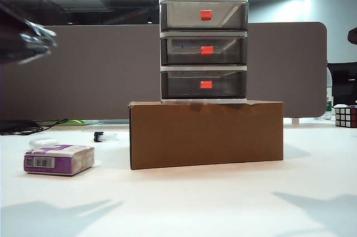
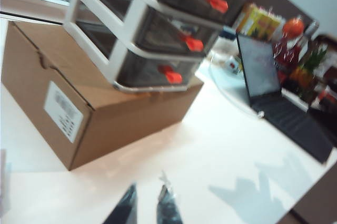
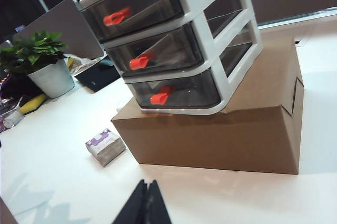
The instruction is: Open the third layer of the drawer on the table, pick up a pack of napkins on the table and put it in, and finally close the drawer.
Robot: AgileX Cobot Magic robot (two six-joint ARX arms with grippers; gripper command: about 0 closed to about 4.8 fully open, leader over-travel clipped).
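The drawer, a whitish three-tier unit with smoky grey trays, stands on a brown cardboard box. All tiers look closed. The third layer is the lowest tray, with a red-orange knob; it also shows in both wrist views. The pack of napkins, purple and white, lies on the table at the left, also seen as the pack. My left gripper hovers over the table in front of the box, slightly open and empty. My right gripper is shut and empty, well short of the box.
A small white rounded case lies just behind the pack. A small black object sits left of the box, a Rubik's cube at the far right. A laptop and a potted plant stand beyond the work area.
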